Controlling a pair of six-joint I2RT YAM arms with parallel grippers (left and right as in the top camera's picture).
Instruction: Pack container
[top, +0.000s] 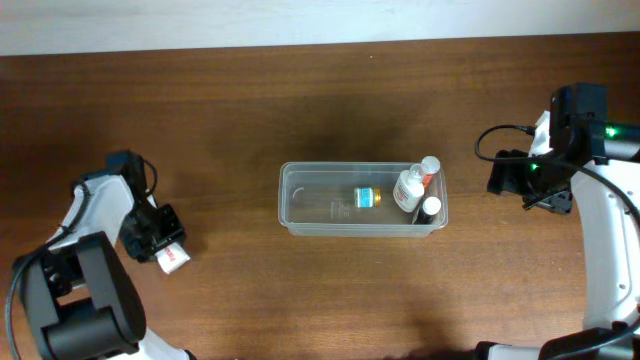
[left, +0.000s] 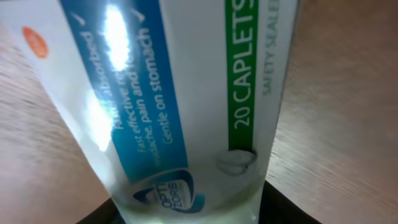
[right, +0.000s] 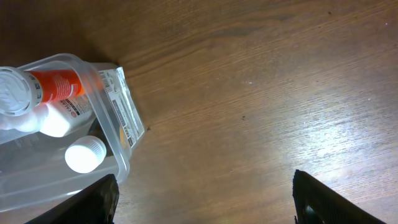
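The clear plastic container (top: 291, 196) stands mid-table. It holds a small bottle (top: 367, 197) lying flat, a white bottle with an orange label (top: 409, 186) and a dark bottle with a white cap (top: 430, 208). My left gripper (top: 160, 240) is at the far left, shut on a white caplet box (top: 172, 257) low at the table. In the left wrist view the box (left: 180, 93), with blue and green print, fills the frame between my left gripper's fingers (left: 189, 214). My right gripper (top: 508, 178) is open and empty to the right of the container, whose corner (right: 118, 149) shows beside its fingers (right: 202, 199).
The brown wooden table (top: 320, 100) stretches all round the container. The white wall edge runs along the back. Cables hang off the right arm (top: 600, 200) near the right edge.
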